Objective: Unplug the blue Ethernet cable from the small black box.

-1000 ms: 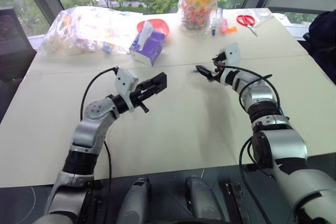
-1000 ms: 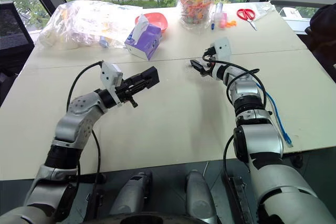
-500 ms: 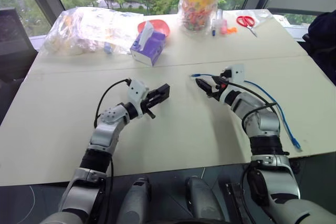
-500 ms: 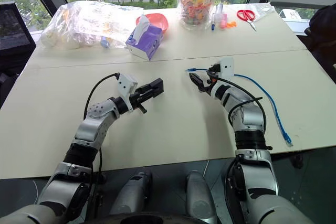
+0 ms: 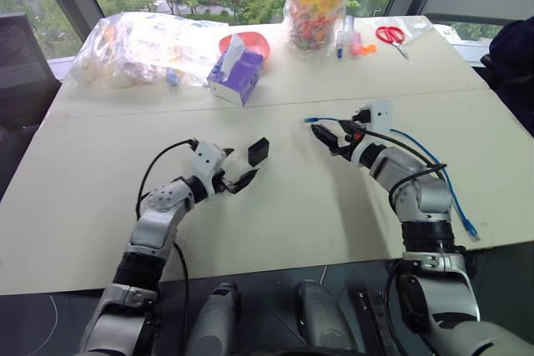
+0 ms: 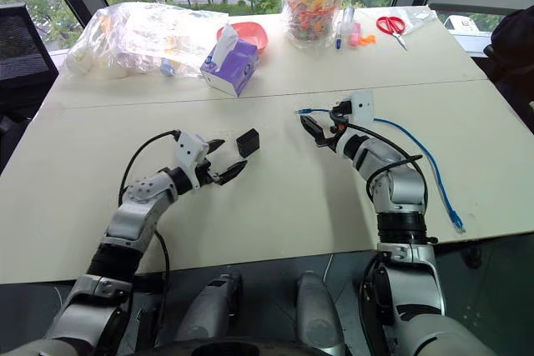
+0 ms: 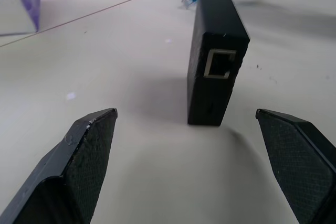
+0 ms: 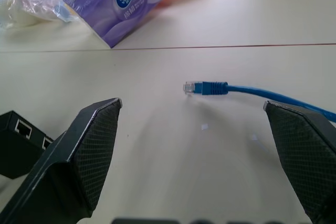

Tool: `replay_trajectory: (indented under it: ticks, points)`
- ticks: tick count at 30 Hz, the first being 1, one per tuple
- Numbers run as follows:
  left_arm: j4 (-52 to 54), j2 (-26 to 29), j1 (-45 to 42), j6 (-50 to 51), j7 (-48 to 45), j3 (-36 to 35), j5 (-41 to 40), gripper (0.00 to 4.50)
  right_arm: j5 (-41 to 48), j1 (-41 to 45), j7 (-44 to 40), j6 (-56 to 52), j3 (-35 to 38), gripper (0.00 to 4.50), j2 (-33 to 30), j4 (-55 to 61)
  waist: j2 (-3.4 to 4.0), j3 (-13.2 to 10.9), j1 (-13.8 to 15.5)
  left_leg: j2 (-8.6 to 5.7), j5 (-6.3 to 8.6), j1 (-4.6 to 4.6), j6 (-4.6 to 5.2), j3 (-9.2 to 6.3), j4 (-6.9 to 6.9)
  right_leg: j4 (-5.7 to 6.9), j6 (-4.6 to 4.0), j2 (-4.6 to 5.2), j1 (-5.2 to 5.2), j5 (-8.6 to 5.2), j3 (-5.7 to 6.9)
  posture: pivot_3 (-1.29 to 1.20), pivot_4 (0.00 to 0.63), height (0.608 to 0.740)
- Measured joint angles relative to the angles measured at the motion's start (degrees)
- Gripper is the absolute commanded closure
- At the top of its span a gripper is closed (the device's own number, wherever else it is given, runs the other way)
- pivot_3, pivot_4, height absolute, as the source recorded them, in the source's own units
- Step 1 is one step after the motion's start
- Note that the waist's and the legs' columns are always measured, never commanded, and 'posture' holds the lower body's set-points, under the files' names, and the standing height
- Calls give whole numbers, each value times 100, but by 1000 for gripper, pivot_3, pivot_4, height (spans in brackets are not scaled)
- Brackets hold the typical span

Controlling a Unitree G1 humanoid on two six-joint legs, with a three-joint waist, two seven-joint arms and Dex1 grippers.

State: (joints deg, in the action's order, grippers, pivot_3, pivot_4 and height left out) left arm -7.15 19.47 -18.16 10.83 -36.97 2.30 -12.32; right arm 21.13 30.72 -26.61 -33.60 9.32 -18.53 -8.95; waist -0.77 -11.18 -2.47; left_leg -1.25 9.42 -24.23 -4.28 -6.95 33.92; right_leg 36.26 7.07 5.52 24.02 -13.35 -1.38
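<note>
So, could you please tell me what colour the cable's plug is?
Clear plastic, on a blue cable; the plug shows best in the right wrist view.

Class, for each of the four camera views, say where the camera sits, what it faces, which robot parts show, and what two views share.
Left eye view: head, looking down at table, both arms.
Right eye view: same, shifted sideways.
Left wrist view: behind the open left gripper, facing black box.
Right wrist view: behind the open right gripper, facing blue cable plug.
Shared: both wrist views show box and cable.
</note>
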Motion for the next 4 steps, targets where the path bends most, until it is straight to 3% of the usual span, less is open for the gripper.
replay_trajectory:
  ticks: [4]
  points:
    - [591, 214, 182, 525, 55, -416, -354, 20, 62, -525, -37, -145, 28, 0, -133, 575, 0, 0, 17, 0, 0, -1, 0, -1, 0, -1, -14, 1, -1, -9, 0, 0, 150, 728]
